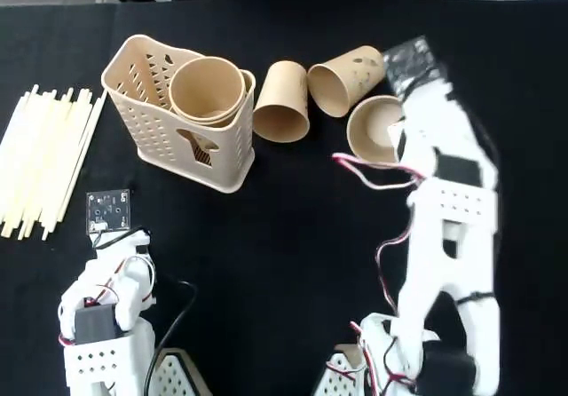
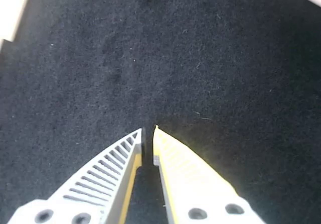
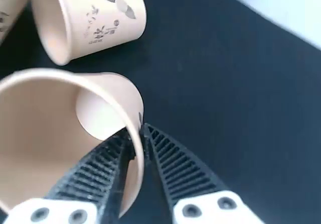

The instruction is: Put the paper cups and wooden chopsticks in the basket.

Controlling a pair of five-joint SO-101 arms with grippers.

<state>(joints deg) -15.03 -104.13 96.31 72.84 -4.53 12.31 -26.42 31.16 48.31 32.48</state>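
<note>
High view gives us a black cloth table point(image 1: 293, 236) with a beige perforated plastic basket point(image 1: 151, 138) standing upright, tan nested paper cups point(image 1: 209, 90) in its mouth; how many are stacked we cannot count. Just beside the basket a tan plain cup point(image 1: 282, 103) lies on its side, and next to it a tan printed cup point(image 1: 346, 81). A fourth, the gripped cup point(image 1: 374, 130), sits at the tip of the white right arm point(image 1: 444, 209), whose body covers its claw. Pale wooden chopsticks point(image 1: 44, 161) lie in a sheaf on the basket's other side, close beside the left arm. The white left arm point(image 1: 102, 316) sits folded near the table's front edge, its claw hidden under the wrist board point(image 1: 108, 211).

Left wrist view shows us the left claw point(image 2: 149, 131) slightly open, a small gap between its tips, over the black cloth. A pale patch point(image 2: 12, 8) in one corner is cropped too far to identify.

Right wrist view shows the right claw point(image 3: 136, 133) grasping the gripped cup point(image 3: 60, 133) by its rim, one black finger point(image 3: 108, 158) inside the wall and one outside. Whether this cup rests on the cloth we cannot tell. The printed cup point(image 3: 90, 23) lies near it.
</note>
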